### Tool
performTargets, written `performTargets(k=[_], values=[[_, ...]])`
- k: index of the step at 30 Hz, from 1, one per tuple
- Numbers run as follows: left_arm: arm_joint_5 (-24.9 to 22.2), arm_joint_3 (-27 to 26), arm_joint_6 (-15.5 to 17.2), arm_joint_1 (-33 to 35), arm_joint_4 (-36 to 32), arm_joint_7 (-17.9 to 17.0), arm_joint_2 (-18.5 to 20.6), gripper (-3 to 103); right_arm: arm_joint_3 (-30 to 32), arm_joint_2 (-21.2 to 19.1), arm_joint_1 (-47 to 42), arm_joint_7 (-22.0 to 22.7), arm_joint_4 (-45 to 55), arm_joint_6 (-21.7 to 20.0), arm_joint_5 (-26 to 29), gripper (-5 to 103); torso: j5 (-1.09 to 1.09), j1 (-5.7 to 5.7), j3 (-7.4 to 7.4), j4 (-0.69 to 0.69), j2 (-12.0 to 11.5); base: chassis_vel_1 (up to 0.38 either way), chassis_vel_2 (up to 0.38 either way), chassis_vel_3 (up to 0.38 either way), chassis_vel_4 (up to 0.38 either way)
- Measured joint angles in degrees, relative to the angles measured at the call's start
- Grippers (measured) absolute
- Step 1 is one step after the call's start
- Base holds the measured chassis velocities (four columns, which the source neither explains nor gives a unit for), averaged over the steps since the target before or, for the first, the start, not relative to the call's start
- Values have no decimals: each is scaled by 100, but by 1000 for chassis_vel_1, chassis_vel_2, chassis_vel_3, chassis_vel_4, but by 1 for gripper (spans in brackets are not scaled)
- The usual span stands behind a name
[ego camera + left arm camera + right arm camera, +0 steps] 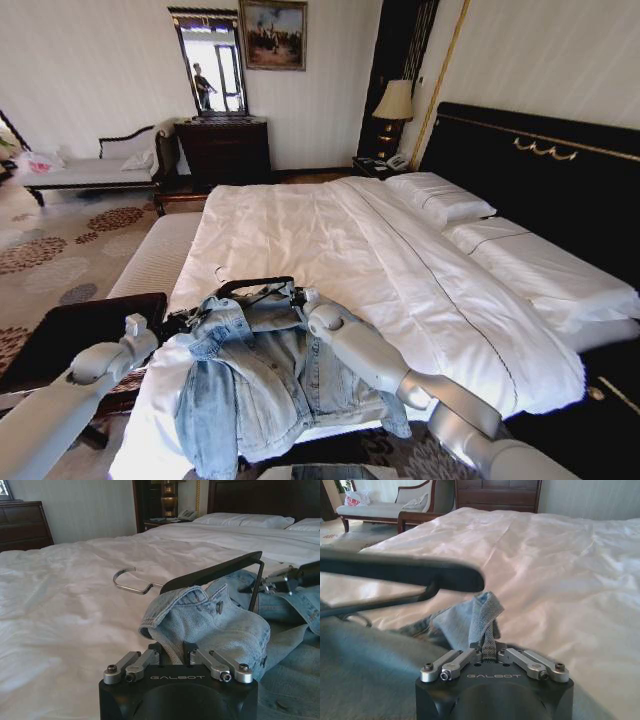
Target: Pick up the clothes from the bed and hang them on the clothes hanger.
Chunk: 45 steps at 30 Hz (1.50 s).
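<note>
By our left claw we see the faded light-blue denim jacket, a black hanger beyond it, and white sheets on the bed around.

Your left gripper is pinching the jacket collar. The hanger is partly tucked inside the jacket.

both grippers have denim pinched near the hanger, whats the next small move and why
Probably hold the left gripper still and draw the denim over the hanger's free end with the right gripper. The left gripper and right gripper each pinch a fold of the denim jacket, but the black hanger is only partly tucked in, one end poking out above the denim on the bed.
</note>
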Motion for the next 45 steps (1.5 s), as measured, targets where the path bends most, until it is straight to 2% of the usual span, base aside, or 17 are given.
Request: performTargets(k=[7, 13, 25, 35, 38, 45], values=[[-23, -73, 1, 42, -48, -16, 46, 21, 40, -39, 108, -75, -34, -72, -45, 8, 0, 0, 0, -1, 0, 0, 0, 0, 0], [117, -226, -127, 303, -93, 64, 195, 21, 178, -114, 237, -168, -107, -106, -96, 8, 0, 0, 0, 1, -1, 0, 0, 0, 0], [227, -168, -95, 363, -73, 1, 290, 21, 408, -208, 345, -272, -55, -37, -288, 8, 0, 0, 0, -1, -1, 0, 0, 0, 0], [446, -64, -111, 344, -32, -4, 247, 21, 365, -545, 274, -338, 938, -18, -77, 8, 0, 0, -1, 0, -1, 0, 0, 0, 0], [478, 74, -57, 168, -13, -56, 199, 21, 265, -732, 234, -348, 1475, -74, 105, 8, 0, 0, -1, 1, 0, 0, 0, 0, 0], [478, 280, 51, -86, -87, -145, 109, 21, 53, -898, 155, -334, 1951, -145, 324, 8, 0, -1, -1, 1, 0, 0, 0, 0, 0]])
